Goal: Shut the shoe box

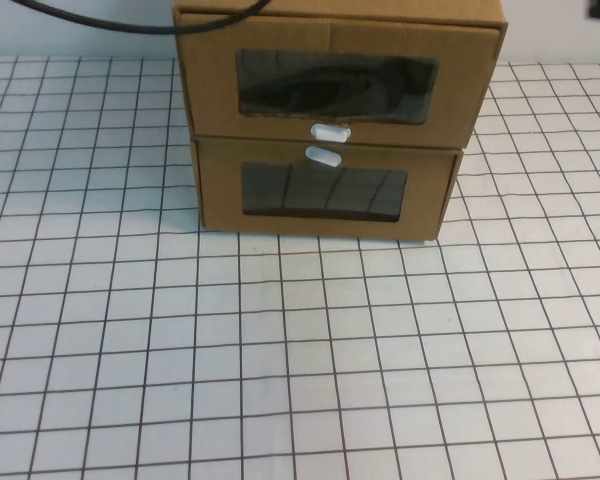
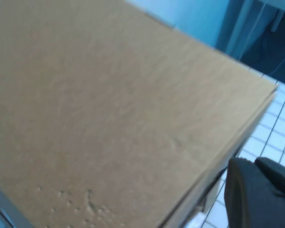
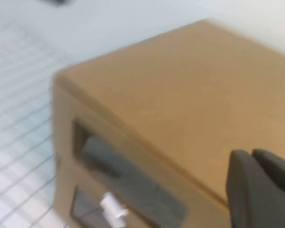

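- At the far end of the bench (image 1: 280,380) two brown boxes of ridged cardboard sit stacked, square and flat-sided.
- On top is the shoe box (image 1: 340,70), with a wide clear window and a small white pull tab (image 1: 330,132) under it.
- Under the shoe box is the other cardboard box (image 1: 325,195), its white tab above its window.
- White paper with a thin black grid covers the bench.
- Above the shoe box's smooth lid hangs the left claw (image 2: 259,192), dark and rounded; it is together.
- Above the lid too is the right claw (image 3: 261,187); same, together.
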